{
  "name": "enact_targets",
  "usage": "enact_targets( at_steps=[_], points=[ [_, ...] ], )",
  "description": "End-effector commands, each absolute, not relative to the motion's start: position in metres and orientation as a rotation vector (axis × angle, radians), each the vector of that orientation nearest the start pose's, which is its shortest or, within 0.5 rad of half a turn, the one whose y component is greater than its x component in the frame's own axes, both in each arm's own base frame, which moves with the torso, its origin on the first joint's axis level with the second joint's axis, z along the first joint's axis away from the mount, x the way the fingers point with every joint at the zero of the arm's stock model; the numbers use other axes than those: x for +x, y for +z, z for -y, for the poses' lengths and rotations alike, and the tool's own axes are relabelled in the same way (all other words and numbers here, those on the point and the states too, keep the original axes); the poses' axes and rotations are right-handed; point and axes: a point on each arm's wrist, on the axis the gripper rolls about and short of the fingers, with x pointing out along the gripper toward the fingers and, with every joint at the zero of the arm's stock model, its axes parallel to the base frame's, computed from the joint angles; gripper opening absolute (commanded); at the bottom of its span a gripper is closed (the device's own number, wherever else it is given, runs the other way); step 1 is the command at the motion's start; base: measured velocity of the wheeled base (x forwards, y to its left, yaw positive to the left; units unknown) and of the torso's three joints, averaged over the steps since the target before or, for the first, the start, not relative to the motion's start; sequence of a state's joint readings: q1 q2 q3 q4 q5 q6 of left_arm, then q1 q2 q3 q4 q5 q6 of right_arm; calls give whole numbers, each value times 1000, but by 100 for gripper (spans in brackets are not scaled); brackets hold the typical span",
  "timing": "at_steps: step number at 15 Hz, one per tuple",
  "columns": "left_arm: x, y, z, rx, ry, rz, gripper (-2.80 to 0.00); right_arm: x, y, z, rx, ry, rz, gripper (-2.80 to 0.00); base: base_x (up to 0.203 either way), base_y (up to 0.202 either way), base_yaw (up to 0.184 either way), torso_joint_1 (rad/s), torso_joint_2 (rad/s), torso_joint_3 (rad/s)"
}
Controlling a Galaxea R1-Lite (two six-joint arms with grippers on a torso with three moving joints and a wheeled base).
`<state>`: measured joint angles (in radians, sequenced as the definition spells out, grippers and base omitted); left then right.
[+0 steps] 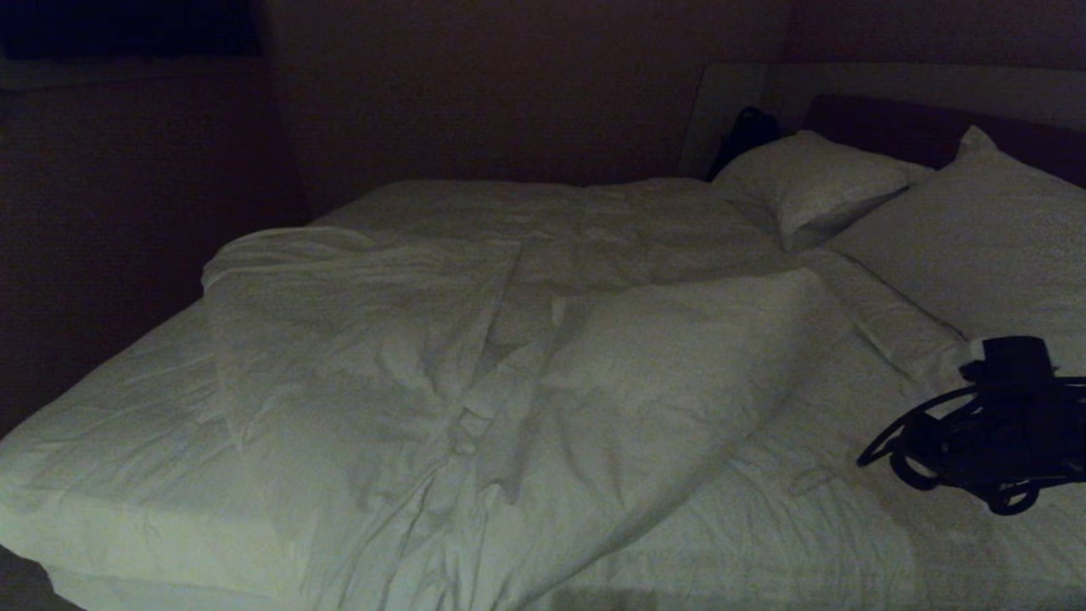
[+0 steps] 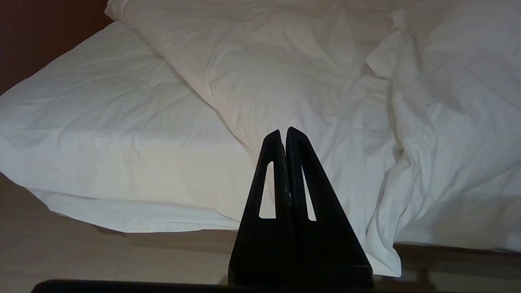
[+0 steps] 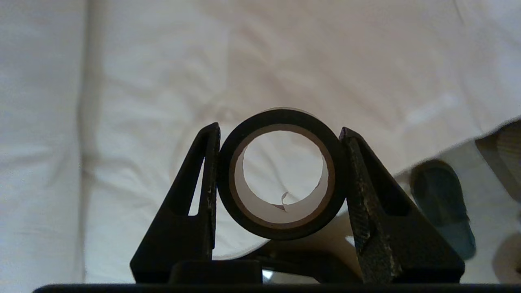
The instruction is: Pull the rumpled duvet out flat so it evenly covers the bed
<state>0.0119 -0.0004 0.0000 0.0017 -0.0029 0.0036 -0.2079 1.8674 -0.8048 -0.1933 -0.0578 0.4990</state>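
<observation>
Writing: none readable on any surface.
Duvet (image 1: 509,365): white, heavily creased, bunched over the middle of the bed; long axis running from the near edge of the bed toward the far edge; one fold thrown diagonally from the near edge up toward the pillows; near hem spilling over the near edge, as shown in the left wrist view (image 2: 366,122).
Bed (image 1: 110,458): wide, low, white mattress sheet bare at the left near corner and along the left side; head end at the right of the head view.
Pillows (image 1: 823,182): two white, propped at the head end against the dark headboard (image 1: 916,127), the nearer one larger in view.
Right end effector (image 3: 281,134): fingers apart and clamped on a roll of tape (image 3: 281,173), one finger on each side of the dark ring; hanging over white bedding near the near edge, by the pillow end; seen in the head view as a dark shape with looped cables (image 1: 1001,424).
Left end effector (image 2: 284,132): fingers pressed together, nothing between them; low in front of the near edge of the bed, tips pointing at the duvet's hanging hem.
Slipper (image 3: 443,203): dark, on the pale floor (image 3: 488,219) beside the bed.
</observation>
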Motion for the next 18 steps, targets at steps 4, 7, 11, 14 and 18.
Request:
enact_targets(
  at_steps=[4,7,11,14,18],
  points=[
    [-23,75,0,3,9,-2,-280,282,81,74,551,-509,-834,-280,0,0,0,0,0,0],
    [-23,75,0,3,11,-2,-280,279,77,83,568,-532,-821,-280,0,0,0,0,0,0],
    [-23,76,0,3,11,0,-280,276,74,88,580,-554,-826,-280,0,0,0,0,0,0],
    [-23,75,0,3,9,-2,-280,270,74,94,593,-575,-826,-280,0,0,0,0,0,0],
    [-23,75,0,3,9,-1,-280,268,71,100,612,-587,-836,-280,0,0,0,0,0,0]
  ],
)
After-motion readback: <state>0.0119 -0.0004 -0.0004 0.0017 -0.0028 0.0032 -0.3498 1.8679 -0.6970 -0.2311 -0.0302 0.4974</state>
